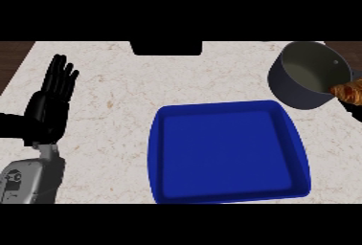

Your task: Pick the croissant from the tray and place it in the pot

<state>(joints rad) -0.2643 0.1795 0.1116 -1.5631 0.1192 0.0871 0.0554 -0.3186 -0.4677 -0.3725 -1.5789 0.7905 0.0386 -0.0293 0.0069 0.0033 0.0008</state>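
The croissant (349, 92) sits at the right edge beside the pot (309, 74). The left hand (51, 98) rests spread at the left. The blue tray (228, 152) is in the middle.

Pale speckled marble counter (113, 95)

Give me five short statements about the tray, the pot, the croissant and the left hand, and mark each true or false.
1. The blue tray has nothing lying in it. True.
2. The croissant lies in the middle of the tray. False: it shows at the view's right edge, beside the pot.
3. The pot is dark grey. True.
4. The left hand is curled round the croissant. False: it is open, fingers straight, at the view's left.
5. The pot stands left of the tray. False: it stands beyond the tray's right corner.
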